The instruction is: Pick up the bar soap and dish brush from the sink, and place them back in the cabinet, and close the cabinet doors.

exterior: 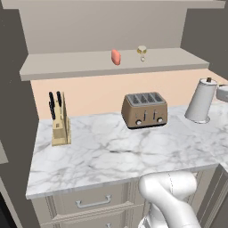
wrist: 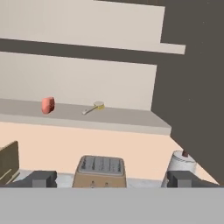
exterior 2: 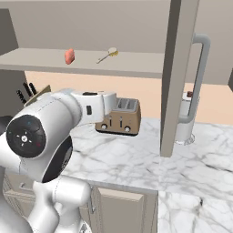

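A: So, how many task items do you count on the cabinet [exterior: 89,26] shelf?

B: Two. One bar soap [exterior: 116,57], salmon-orange and standing on end, and one dish brush [exterior: 142,51] just to its right, lying with its cream head toward the back wall. They sit near each other but apart.

A: And the gripper [wrist: 111,179]?

B: In the hand view its two dark fingertips [wrist: 41,178] stand wide apart, with nothing between them. It points up toward the shelf from above the counter [exterior: 116,151].

A: What is on that counter?

B: One brown toaster [exterior: 144,109] with four slots, one wooden knife block [exterior: 60,120] with three dark handles that I can make out, and one white paper towel roll [exterior: 201,101] on its stand at the right.

A: The doors?

B: One cabinet door [exterior 2: 179,73] shows in the right base view, swung out edge-on, with one curved silver handle [exterior 2: 200,77]. Below the counter I count two drawers, each with one metal pull.
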Controlling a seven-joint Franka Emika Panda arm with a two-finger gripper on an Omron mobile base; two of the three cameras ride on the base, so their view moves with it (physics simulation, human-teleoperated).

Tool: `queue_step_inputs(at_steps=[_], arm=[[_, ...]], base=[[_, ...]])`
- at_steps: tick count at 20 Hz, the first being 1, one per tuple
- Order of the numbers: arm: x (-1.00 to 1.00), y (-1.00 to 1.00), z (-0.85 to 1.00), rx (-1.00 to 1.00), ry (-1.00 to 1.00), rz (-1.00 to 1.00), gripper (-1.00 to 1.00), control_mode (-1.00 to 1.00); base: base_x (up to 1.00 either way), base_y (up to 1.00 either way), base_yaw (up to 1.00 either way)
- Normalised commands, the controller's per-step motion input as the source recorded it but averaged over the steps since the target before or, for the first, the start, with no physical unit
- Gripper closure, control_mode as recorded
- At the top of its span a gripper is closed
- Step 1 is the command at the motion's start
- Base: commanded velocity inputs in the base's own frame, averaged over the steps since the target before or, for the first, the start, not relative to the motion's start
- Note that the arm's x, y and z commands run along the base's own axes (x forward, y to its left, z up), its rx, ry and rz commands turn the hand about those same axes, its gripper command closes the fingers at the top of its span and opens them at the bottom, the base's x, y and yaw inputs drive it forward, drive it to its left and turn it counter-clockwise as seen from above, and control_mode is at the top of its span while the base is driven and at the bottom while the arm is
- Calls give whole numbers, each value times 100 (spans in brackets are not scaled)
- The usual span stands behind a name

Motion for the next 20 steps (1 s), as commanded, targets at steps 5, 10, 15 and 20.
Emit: queue_step_inputs(at_steps=[5, 10, 15, 20], arm=[[-34, -28, 0, 0, 0, 0, -100, -100], [-39, -27, 0, 0, 0, 0, -100, -100], [-28, -28, -1, 0, 0, 0, -100, -100], [-14, -30, -2, 0, 0, 0, -100, -100]], base=[[0, 0, 0], [0, 0, 0], [0, 0, 0], [0, 0, 0]])
